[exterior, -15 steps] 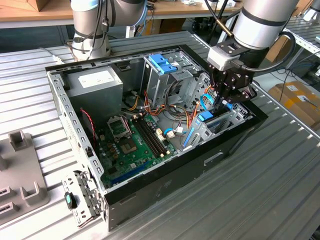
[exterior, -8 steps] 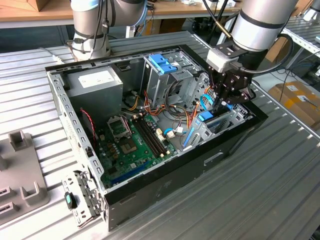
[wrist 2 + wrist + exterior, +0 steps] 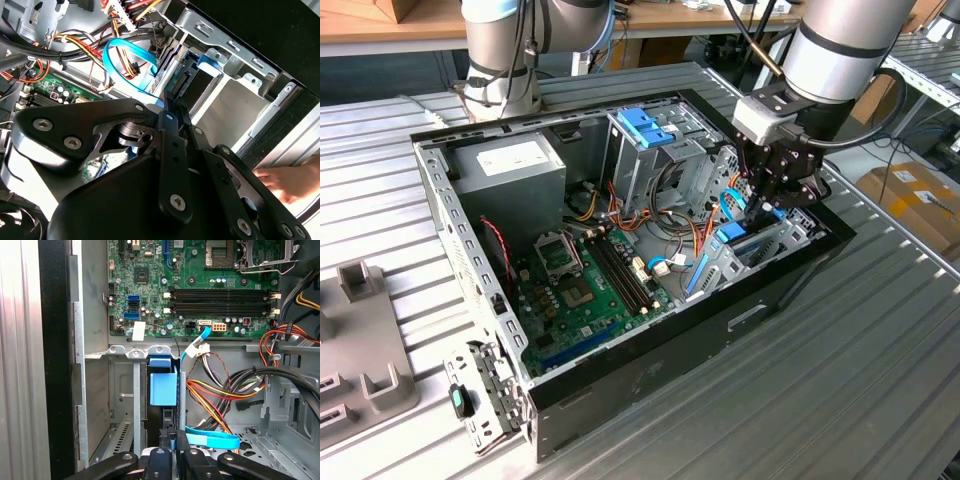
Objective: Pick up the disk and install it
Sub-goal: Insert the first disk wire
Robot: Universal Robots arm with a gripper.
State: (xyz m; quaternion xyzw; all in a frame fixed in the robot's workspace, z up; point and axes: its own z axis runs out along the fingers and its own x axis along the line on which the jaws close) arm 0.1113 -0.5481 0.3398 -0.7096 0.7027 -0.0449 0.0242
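Note:
The disk [image 3: 735, 236] stands on edge in the metal drive bay [image 3: 775, 240] at the case's corner on the exterior view's right. Its light blue rail shows in both wrist views [image 3: 163, 385] [image 3: 210, 59], and its connector end [image 3: 181, 82] faces my gripper. My gripper [image 3: 761, 205] hangs right over the bay. Its black fingers [image 3: 183, 446] are shut together, with the tips [image 3: 172, 107] at or just off the disk's end. I cannot tell whether they touch it. Nothing is held between them.
The open computer case [image 3: 650, 350] holds a green motherboard [image 3: 585, 285], a grey power supply [image 3: 515, 165] and a drive cage with a blue latch [image 3: 645, 125]. A blue data cable [image 3: 212, 440] and loose wires lie beside the bay. A person's hand [image 3: 285, 180] rests outside the case wall.

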